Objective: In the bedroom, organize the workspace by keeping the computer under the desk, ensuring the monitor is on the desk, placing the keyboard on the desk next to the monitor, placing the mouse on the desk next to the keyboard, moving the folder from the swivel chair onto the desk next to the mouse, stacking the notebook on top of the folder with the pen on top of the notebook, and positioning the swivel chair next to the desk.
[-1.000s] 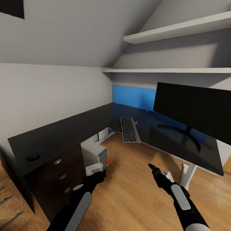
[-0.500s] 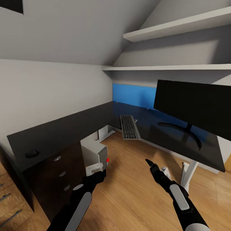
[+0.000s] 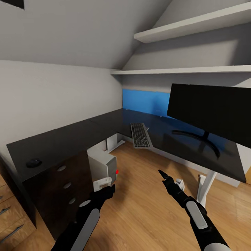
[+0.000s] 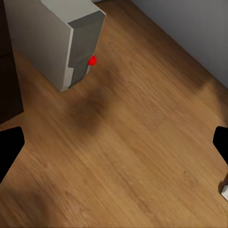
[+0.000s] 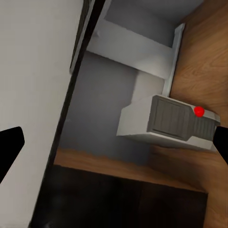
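Wooden floor [image 3: 146,209], black L-shaped desk [image 3: 69,139] bearing monitor [image 3: 212,111], keyboard [image 3: 140,135], both jaws wide open, empty

The desk [image 3: 69,139] wraps the room's corner in an L. On its right wing stands the monitor [image 3: 209,108], with the keyboard [image 3: 140,135] to its left at the front edge. The mouse [image 3: 33,162] lies far off on the left wing. Under the desk, beside the drawers [image 3: 66,184], sits the computer [image 3: 104,167] – on the floor [image 3: 146,216]
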### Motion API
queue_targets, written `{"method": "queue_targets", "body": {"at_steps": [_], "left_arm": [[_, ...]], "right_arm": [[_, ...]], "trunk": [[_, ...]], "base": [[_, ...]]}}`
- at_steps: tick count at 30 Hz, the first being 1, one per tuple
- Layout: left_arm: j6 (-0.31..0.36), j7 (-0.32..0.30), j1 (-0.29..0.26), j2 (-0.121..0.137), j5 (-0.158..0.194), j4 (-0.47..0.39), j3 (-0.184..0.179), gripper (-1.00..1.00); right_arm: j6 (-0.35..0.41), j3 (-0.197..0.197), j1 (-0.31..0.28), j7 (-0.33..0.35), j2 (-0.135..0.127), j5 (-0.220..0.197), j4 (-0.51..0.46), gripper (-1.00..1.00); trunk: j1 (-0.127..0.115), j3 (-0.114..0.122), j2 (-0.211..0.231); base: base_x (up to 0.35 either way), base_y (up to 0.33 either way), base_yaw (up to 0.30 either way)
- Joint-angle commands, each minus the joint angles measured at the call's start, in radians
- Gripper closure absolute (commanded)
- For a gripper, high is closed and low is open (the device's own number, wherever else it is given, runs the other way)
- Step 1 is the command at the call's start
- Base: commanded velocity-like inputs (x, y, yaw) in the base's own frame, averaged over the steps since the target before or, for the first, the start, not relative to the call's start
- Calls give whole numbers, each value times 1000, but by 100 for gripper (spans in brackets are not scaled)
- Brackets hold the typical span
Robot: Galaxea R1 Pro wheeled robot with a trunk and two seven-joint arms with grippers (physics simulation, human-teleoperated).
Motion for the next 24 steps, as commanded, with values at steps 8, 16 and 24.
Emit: {"method": "queue_targets", "body": {"at_steps": [8,16,24], "left_arm": [[1,9,-1,-1,9,0,-2,-100],[2,9,-1,0,9,0,-1,-100],[3,8,-1,1,9,0,-1,-100]], "right_arm": [[6,3,0,3,8,-5,2,-100],[5,16,0,4,9,-6,2,-100],[6,20,0,6,15,-7,2,-100]], "trunk": [[31,-26,-57],[61,-51,-113],[61,-51,-113]], "base": [[0,0,0],[0,0,0],[0,0,0]]}}
